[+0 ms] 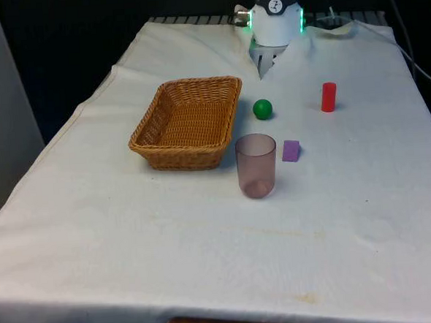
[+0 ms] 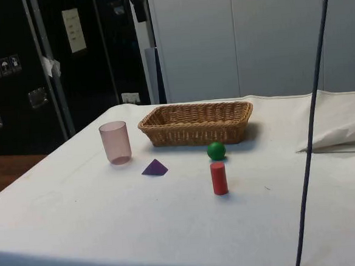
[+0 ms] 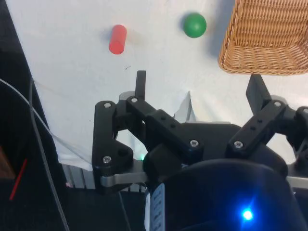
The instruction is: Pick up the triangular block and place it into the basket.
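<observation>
A small purple triangular block (image 1: pixel 291 150) (image 2: pixel 154 167) lies on the white cloth just beside a translucent pink cup (image 1: pixel 257 165) (image 2: pixel 115 142). The woven wicker basket (image 1: pixel 187 122) (image 2: pixel 196 124) (image 3: pixel 265 36) stands to the front view's left of it, with nothing inside. My gripper (image 1: pixel 264 62) (image 3: pixel 198 94) hangs over the middle of the table, well above the cloth and the block. Its two black fingers (image 3: pixel 140 84) stand wide apart, open, with nothing between them.
A green ball (image 1: pixel 262 109) (image 2: pixel 216 150) (image 3: pixel 194 25) rests between the basket and a red cylinder (image 1: pixel 329 97) (image 2: pixel 219 178) (image 3: pixel 117 39). The cylinder stands upright towards the front view's right. A dark cable (image 2: pixel 313 117) hangs across the side view.
</observation>
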{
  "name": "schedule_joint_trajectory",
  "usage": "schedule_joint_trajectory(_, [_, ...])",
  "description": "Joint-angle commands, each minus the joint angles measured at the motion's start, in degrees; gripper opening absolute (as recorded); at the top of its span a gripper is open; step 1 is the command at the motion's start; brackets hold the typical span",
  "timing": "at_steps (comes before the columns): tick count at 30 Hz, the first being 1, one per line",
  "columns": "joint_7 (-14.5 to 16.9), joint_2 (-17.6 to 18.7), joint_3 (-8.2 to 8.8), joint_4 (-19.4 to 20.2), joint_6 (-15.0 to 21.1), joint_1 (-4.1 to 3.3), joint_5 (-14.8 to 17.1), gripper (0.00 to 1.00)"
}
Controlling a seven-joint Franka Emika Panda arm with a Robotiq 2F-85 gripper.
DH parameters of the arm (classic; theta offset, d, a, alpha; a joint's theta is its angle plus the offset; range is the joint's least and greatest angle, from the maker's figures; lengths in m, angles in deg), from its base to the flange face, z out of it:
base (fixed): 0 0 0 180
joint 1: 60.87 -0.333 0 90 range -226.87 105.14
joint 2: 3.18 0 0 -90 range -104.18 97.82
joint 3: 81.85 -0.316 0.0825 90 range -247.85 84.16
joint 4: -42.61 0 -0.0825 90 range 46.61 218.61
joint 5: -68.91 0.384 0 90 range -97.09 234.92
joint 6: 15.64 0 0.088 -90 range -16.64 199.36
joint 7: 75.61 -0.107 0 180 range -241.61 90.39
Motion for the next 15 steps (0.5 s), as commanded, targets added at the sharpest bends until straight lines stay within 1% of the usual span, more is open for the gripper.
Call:
schedule_joint_trajectory(1, [-0.23, 0.00, -0.17, 0.00, 0.06, -0.06, -0.06, 1.00])
schedule_joint_trajectory(2, [-1.26, -0.06, -0.46, 0.40, 1.09, -0.23, -0.74, 1.00])
schedule_joint_trajectory(8, [-3.15, 0.34, -0.97, 1.49, 2.92, -0.34, -0.97, 1.00])
schedule_joint_trajectory(9, [-2.69, 0.40, -1.03, 1.38, 2.41, -0.17, -0.63, 1.00])
schedule_joint_trajectory(10, [-3.72, 0.57, -1.15, 2.06, 3.78, -0.29, -0.86, 1.00])
schedule_joint_trajectory(14, [-5.10, 0.92, -1.49, 3.32, 5.79, -0.29, -0.69, 1.00])
schedule_joint_trajectory(15, [-5.73, 1.03, -1.66, 3.95, 6.82, -0.29, -0.63, 1.00])
